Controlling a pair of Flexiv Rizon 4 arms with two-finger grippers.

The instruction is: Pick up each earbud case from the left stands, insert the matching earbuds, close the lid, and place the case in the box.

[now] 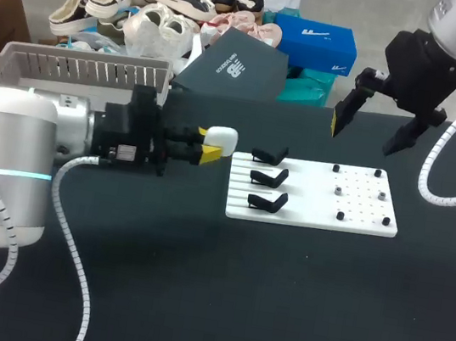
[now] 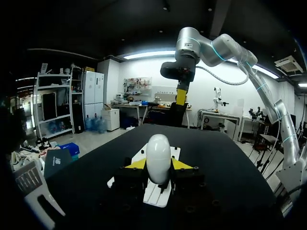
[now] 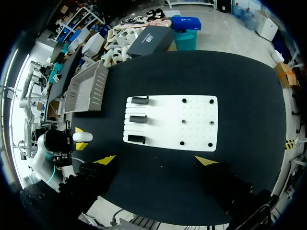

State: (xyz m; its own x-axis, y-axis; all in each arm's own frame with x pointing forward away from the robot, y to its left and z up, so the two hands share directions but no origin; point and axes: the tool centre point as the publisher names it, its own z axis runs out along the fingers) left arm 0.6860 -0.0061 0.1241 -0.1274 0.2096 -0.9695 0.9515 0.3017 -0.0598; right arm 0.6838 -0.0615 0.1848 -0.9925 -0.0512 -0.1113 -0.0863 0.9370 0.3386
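My left gripper (image 1: 210,152) is shut on a white, closed earbud case (image 1: 220,140) and holds it just left of the white board (image 1: 311,217). In the left wrist view the case (image 2: 158,157) stands between the yellow fingertips (image 2: 135,164) of the left gripper (image 2: 158,166), both touching it. Three black stands (image 1: 268,177) on the board's left side are empty. My right gripper (image 1: 370,130) hangs open high over the board's far right edge. From its wrist view the right gripper (image 3: 155,160) looks down on the board (image 3: 196,122), the stands (image 3: 138,119) and the held case (image 3: 82,137).
A grey slatted basket (image 1: 80,69) stands at the table's back left, also seen as the basket (image 3: 88,86) from the right wrist. Several small dark pieces (image 1: 340,215) dot the board's right half. A dark box (image 1: 230,68) lies behind the board.
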